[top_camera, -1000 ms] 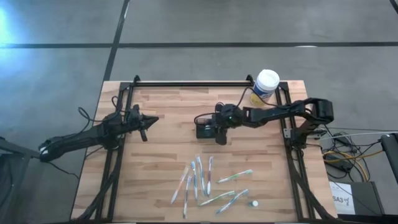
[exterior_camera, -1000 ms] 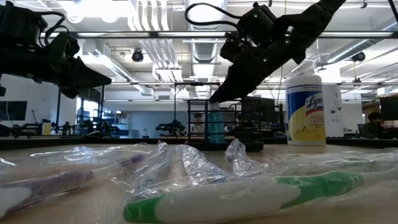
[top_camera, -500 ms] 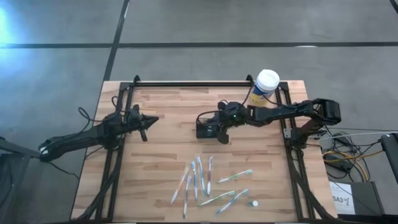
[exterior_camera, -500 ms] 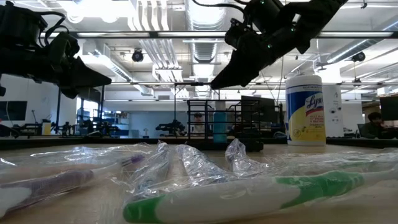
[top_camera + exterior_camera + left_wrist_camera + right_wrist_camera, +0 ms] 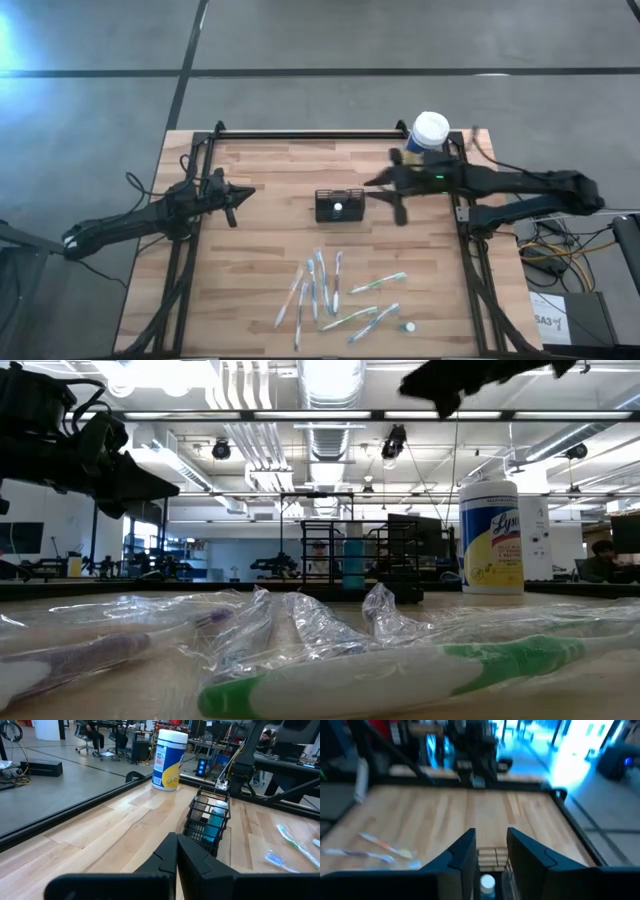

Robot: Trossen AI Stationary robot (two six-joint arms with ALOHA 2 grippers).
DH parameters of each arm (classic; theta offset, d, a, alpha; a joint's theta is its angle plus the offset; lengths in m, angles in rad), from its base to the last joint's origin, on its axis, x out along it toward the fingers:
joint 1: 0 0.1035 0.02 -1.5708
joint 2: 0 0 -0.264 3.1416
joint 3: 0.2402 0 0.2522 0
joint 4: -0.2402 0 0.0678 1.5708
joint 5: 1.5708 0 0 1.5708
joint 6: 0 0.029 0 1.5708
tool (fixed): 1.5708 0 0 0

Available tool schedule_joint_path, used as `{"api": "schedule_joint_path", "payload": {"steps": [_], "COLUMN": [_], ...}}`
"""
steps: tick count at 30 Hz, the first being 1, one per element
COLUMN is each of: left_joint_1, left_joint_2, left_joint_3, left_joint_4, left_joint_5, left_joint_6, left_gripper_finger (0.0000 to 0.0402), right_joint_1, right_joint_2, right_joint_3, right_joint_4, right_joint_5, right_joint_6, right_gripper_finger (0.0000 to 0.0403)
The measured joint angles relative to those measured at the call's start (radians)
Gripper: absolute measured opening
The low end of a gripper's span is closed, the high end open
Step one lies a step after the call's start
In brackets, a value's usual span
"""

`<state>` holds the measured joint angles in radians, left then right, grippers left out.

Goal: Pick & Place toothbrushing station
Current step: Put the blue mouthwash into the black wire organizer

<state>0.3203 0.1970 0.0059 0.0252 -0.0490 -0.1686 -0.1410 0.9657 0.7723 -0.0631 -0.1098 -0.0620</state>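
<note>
The small black boxy holder with slotted mesh sides (image 5: 339, 205), the toothbrushing station, stands upright on the pale wooden counter (image 5: 270, 250), just ahead of and slightly below the right jaws (image 5: 392, 197), which are raised clear of it and parted to a narrow gap with nothing between them. A bluish bottle (image 5: 216, 818) is seen inside the holder. The white-capped round canister with a yellow label (image 5: 428, 134) stands close behind the right arm, and wrapped toothbrushes (image 5: 330, 290) lie scattered in front of the holder. The step in hand is judged to be a withdrawal from the placed holder or a regrasp of it; either way, the jaws are best kept high enough that the wire rim is not caught and the light holder is not tipped or dragged. The left jaws (image 5: 233, 198) are pressed together, empty, well apart from the holder on its far side.
</note>
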Motion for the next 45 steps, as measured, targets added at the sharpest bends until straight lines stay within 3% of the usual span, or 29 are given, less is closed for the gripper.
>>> {"api": "schedule_joint_path", "payload": {"steps": [6, 13, 23, 37, 45], "left_joint_1": [0.000, 0.000, 0.000, 0.000, 0.000], "left_joint_2": [0.000, 0.000, 0.000, 0.000, 0.000], "left_joint_3": [0.000, 0.000, 0.000, 0.000, 0.000], "left_joint_4": [0.000, 0.009, 0.017, 0.017, 0.003], "left_joint_5": [0.000, -0.006, -0.004, -0.002, 0.002], "left_joint_6": [-0.006, -0.014, -0.025, -0.024, -0.018], "left_gripper_finger": [0.0007, 0.0007, 0.0007, 0.0007, 0.0007], "right_joint_1": [-0.001, 0.000, -0.001, -0.001, 0.000], "right_joint_2": [-0.245, -0.397, -0.541, -0.695, -0.592], "right_joint_3": [-0.152, -0.326, -0.502, -0.594, -0.423], "right_joint_4": [-0.014, -0.017, 0.111, 0.086, -0.146], "right_joint_5": [0.019, 0.057, 0.036, 0.032, 0.021], "right_joint_6": [0.076, 0.120, 0.111, 0.116, 0.156], "right_gripper_finger": [0.0061, 0.0013, 0.0008, 0.0008, 0.0008]}}
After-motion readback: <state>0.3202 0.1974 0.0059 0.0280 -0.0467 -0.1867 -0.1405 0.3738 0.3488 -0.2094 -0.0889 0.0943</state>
